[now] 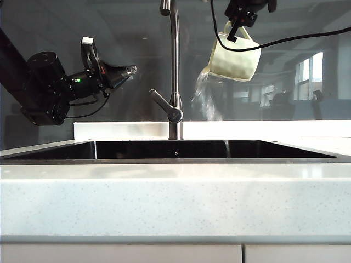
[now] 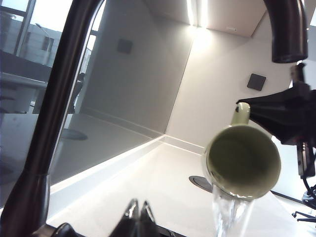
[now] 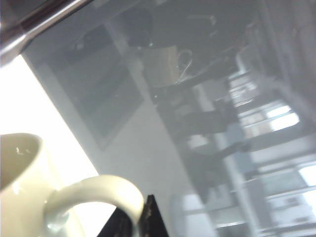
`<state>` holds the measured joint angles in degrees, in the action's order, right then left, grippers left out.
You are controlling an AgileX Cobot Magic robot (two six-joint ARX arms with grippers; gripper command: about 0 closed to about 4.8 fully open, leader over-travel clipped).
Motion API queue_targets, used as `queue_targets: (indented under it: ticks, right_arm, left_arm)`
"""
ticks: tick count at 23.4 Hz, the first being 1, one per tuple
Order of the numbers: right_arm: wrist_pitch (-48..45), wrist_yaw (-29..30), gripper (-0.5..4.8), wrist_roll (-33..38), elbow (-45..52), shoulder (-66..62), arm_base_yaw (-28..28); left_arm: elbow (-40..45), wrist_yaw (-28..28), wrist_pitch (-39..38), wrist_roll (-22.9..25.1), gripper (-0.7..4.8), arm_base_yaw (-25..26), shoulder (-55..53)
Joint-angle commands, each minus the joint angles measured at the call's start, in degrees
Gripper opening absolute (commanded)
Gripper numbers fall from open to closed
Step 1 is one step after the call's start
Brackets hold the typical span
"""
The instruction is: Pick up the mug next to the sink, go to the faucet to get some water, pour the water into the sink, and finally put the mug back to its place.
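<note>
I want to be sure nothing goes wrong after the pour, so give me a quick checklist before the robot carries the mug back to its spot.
1. Right gripper shut on the mug handle: ok.
2. Water falling into the sink, not onto the countertop: ok.
3. Mug fully emptied: not ok, water is pouring out.
4. Left gripper shut, clear of the mug: ok.
5. Mug clear of the faucet: ok.
6. Mug's resting place free: cannot tell.

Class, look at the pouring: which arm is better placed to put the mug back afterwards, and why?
The right: its gripper already holds the mug by the handle, tipped over the sink. The left gripper is shut and empty, left of the faucet.
</note>
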<state>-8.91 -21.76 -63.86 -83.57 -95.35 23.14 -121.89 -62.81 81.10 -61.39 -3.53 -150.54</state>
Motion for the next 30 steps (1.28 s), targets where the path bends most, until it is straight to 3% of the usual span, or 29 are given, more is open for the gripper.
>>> queue_targets:
  ticks: [1,6,13,23,30]
  right_arm:
    - [-5.46,-2.03,-0.05,-7.54,-0.92,1.11,1.31]
    - [-5.62,-4.15,-0.05,-22.25,-0.92,1.16,2.71]
    - [-7.98,-3.39,-0.05,-32.61,-0.92,1.36,4.52]
    - [-8.04,-2.34,-0.05,-39.19,-0.92,1.77,7.30]
    - [-8.07,-2.40,-0.05,-39.69,-0.92,2.75,7.48]
  left_arm:
    - [-0.20,1.07,2.14,-0.17,-0.05,0.02,0.44]
    - [-0.22,1.51,2.12,-0.17,-0.05,-0.13,0.44]
    - [-0.22,1.51,2.10,-0.15,-0.05,-0.26,0.44]
    - [-0.31,0.70,2.10,-0.17,-0.05,-0.26,0.44]
    - [-0.35,-0.68,2.10,-0.17,-0.05,-0.26,0.44]
